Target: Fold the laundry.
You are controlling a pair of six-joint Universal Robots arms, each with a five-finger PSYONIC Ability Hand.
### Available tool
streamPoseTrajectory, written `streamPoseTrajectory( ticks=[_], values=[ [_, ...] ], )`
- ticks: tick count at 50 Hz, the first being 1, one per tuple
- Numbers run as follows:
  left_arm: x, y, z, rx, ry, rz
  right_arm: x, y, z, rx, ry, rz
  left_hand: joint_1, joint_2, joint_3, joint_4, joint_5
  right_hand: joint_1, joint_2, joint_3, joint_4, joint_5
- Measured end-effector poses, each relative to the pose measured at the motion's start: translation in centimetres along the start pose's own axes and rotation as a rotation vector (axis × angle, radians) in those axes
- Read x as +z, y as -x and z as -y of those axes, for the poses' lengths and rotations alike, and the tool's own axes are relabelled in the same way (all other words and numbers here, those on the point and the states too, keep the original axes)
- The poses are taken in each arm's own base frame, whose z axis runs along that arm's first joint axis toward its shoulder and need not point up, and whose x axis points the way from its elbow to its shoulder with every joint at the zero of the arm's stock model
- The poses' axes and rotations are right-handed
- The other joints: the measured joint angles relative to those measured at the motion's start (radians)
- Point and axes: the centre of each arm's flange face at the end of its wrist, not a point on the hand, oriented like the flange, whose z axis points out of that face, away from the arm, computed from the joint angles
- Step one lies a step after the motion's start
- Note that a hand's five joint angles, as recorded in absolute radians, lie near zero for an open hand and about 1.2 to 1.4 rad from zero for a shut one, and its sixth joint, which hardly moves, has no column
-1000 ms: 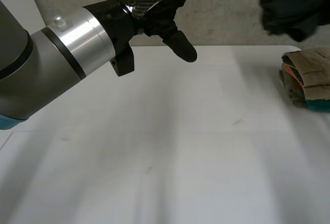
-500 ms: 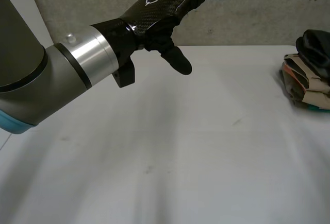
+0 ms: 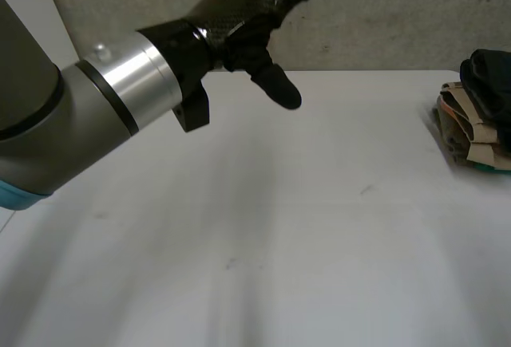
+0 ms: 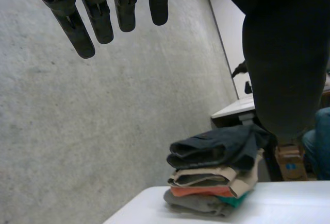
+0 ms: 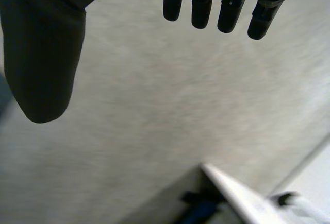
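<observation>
Hovering above the white table (image 3: 279, 235), the left hand (image 3: 255, 8) is spread wide and holds nothing, well apart from the stack of folded laundry (image 3: 473, 128).

From the left hand's own wrist view its fingers (image 4: 98, 18) run straight and a little apart, and the thumb (image 4: 283, 54) stands off from them. The stack (image 4: 214, 177) lies far past the fingertips, seen in the gap between fingers and thumb, at the table's edge on the robot's right. The left arm (image 3: 72, 116) reaches in high, wrist raised, palm turned down and thumb pointing at the tabletop. The right hand (image 5: 44, 54) is likewise splayed and empty, facing a grey wall (image 5: 170, 105). The stack is neat: a dark garment (image 4: 216, 149) on top, then beige, orange-red, teal and grey layers beneath.
</observation>
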Motion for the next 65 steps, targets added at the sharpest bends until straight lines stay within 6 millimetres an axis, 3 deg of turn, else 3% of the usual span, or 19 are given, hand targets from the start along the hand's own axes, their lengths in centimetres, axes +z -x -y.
streamPoseTrajectory(
  ticks=[3, 6, 7, 11, 12, 17, 19, 20, 21, 25, 26, 28, 33, 38, 41, 47, 58, 65],
  values=[
    [0.0, 0.2, 1.4, 0.005, -0.042, 0.035, 0.3, -1.0, 3.0, -0.073, -0.062, -0.094, 0.000, 0.000, 0.000, 0.000, 0.000, 0.000, 0.000, 0.000, 0.000, 0.000],
    [-0.1, 0.4, 3.0, 0.013, -0.093, 0.078, 0.1, 0.1, 5.8, -0.091, -0.154, -0.111, 0.000, 0.000, 0.000, 0.000, 0.000, 0.000, 0.000, 0.000, 0.000, 0.000],
    [-0.2, 0.6, 4.5, 0.023, -0.140, 0.118, -0.5, 1.8, 8.1, -0.082, -0.245, -0.091, 0.000, 0.000, 0.000, 0.000, 0.000, 0.000, 0.000, 0.000, 0.000, 0.000],
    [-1.1, 1.5, 8.1, 0.049, -0.255, 0.244, -3.2, 6.5, 12.6, -0.028, -0.437, 0.010, 0.000, 0.000, 0.000, 0.000, 0.000, 0.000, 0.000, 0.000, 0.000, 0.000],
    [-1.5, 2.2, 9.0, 0.059, -0.286, 0.300, -4.9, 8.6, 14.1, -0.003, -0.506, 0.075, 0.000, 0.000, 0.000, 0.000, 0.000, 0.000, 0.000, 0.000, 0.000, 0.000],
    [-4.6, 7.1, 11.4, 0.137, -0.334, 0.578, -11.8, 15.4, 16.1, 0.060, -0.646, 0.351, 0.000, 0.000, 0.000, 0.000, 0.000, 0.000, -0.001, 0.000, 0.000, 0.000],
    [-5.3, 8.1, 11.5, 0.157, -0.326, 0.626, -12.8, 16.2, 16.1, 0.066, -0.655, 0.393, 0.000, 0.000, 0.000, 0.000, 0.000, 0.000, -0.002, 0.000, 0.000, 0.000],
    [-6.7, 10.2, 11.5, 0.202, -0.293, 0.722, -16.0, 18.8, 15.7, 0.080, -0.662, 0.523, 0.000, 0.000, 0.000, 0.000, 0.000, 0.000, -0.006, 0.000, 0.000, 0.000],
    [-7.6, 11.4, 11.3, 0.232, -0.260, 0.776, -17.5, 19.9, 15.2, 0.083, -0.657, 0.585, 0.000, 0.000, 0.000, 0.000, 0.000, 0.000, -0.006, 0.000, 0.000, 0.000],
    [-10.1, 14.6, 9.2, 0.320, -0.100, 0.913, -21.8, 22.8, 13.3, 0.084, -0.608, 0.753, 0.000, 0.000, 0.000, 0.000, 0.000, 0.000, -0.006, 0.000, 0.000, 0.000],
    [-11.1, 15.8, 7.7, 0.356, -0.008, 0.956, -23.6, 23.9, 12.0, 0.078, -0.570, 0.823, 0.000, 0.000, 0.000, 0.000, 0.000, 0.000, -0.006, 0.000, 0.000, 0.000],
    [-12.2, 16.9, 5.6, 0.394, 0.104, 0.992, -25.2, 24.7, 10.6, 0.067, -0.524, 0.883, 0.000, 0.000, 0.000, 0.000, 0.000, 0.000, -0.006, 0.000, 0.000, 0.000],
    [-15.6, 19.7, -0.7, 0.485, 0.408, 1.049, -27.5, 26.2, 6.8, 0.030, -0.406, 0.980, 0.000, 0.000, 0.000, 0.000, 0.000, 0.000, -0.006, 0.000, 0.000, 0.000],
    [-19.1, 21.7, -6.2, 0.541, 0.619, 1.078, -28.2, 26.9, 3.9, -0.002, -0.315, 1.021, 0.000, 0.000, 0.000, 0.000, 0.000, 0.000, -0.006, 0.000, 0.000, 0.000],
    [-20.5, 22.5, -8.6, 0.557, 0.685, 1.088, -28.2, 27.1, 2.7, -0.013, -0.282, 1.030, 0.000, 0.000, 0.000, 0.000, 0.000, 0.000, -0.006, 0.000, 0.000, 0.000],
    [-22.1, 24.4, -11.7, 0.573, 0.715, 1.102, -28.4, 27.5, 1.1, -0.025, -0.238, 1.047, 0.000, 0.000, 0.000, 0.000, 0.000, 0.000, -0.006, 0.000, 0.000, 0.000],
    [-20.1, 28.1, -14.1, 0.567, 0.591, 1.036, -28.1, 28.1, -0.1, -0.020, -0.215, 1.045, 0.000, 0.000, 0.000, 0.000, 0.000, 0.000, -0.006, 0.000, 0.000, 0.000],
    [-18.9, 28.7, -14.3, 0.497, 0.515, 1.033, -27.0, 27.8, -0.3, -0.011, -0.207, 1.010, 0.000, 0.000, 0.000, 0.000, 0.000, 0.000, -0.006, 0.000, 0.000, 0.000]
  ],
)
